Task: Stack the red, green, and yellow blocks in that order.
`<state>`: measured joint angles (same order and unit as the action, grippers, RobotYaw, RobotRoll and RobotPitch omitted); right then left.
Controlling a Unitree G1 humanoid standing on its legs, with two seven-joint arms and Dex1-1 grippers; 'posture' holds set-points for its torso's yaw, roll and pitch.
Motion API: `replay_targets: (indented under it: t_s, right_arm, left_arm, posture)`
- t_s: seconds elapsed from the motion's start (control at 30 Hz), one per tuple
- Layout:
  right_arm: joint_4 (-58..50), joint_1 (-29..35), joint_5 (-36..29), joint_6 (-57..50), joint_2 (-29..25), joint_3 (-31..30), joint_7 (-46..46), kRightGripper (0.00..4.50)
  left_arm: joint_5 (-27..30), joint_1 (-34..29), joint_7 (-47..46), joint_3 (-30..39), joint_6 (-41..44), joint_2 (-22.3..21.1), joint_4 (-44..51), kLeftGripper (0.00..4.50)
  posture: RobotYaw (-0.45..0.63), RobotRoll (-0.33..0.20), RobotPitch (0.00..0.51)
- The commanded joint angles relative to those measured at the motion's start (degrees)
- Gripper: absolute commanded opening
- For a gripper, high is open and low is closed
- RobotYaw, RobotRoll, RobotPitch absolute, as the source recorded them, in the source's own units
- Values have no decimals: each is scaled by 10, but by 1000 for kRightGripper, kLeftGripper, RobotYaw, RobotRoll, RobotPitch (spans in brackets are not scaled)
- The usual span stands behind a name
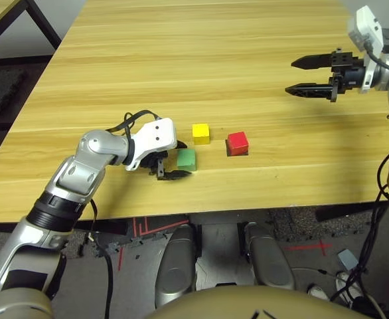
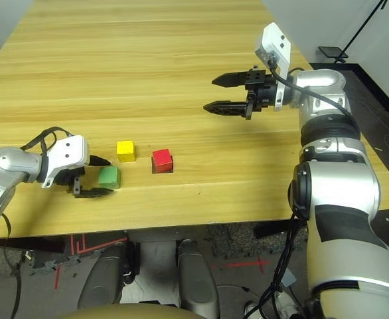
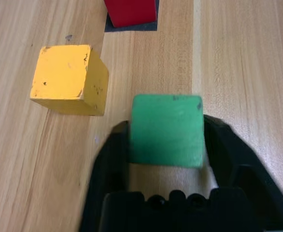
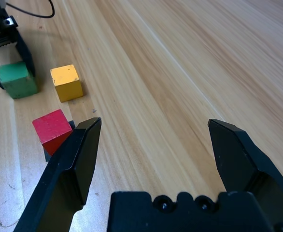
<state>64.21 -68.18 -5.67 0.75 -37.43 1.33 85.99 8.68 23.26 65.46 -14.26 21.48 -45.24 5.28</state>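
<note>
The green block [image 3: 166, 129] sits on the table [image 1: 201, 60], just beside the yellow block [image 1: 200, 133], with the red block [image 1: 237, 142] near on the other side, sitting on a flat black patch [image 3: 132, 26]. The left tool [image 1: 171, 161] has its two fingers closing on the green block's sides. This looks like the pick-up step. Next it should lift the green block and set it straight on the red one. The right tool [image 2: 216, 92] hangs wide open and empty, well apart from the blocks.
</note>
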Motion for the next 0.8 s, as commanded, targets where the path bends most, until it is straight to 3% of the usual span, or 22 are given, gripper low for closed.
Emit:
replay_targets:
  t_s: [0.03, 0.23, 0.4, 0.63, 0.8]
  right_arm:
    - [-5, 9, -7, -3, -8, 11, -6, 4500]
    - [-13, 35, -17, -6, -17, 24, 18, 4500]
    - [-27, 91, -31, 3, -29, 33, 49, 4500]
    - [-39, 146, -48, 30, -43, 49, 64, 4500]
    - [-120, 188, -121, -10, -47, -3, 65, 4500]
  left_arm:
    - [2, 10, -12, 2, 74, -9, 55, 2084]
    - [62, 108, -28, 28, 259, -11, 168, 2084]
    - [102, 198, -57, 9, 354, 41, 178, 2084]
    - [80, 244, -80, -54, 319, 107, 86, 2084]
    - [47, 251, -92, -85, 269, 136, 17, 2084]
  posture:
    - [271, -86, 123]
    - [282, -58, 129]
    - [270, -41, 133]
    - [224, -28, 129]
    - [193, -24, 131]
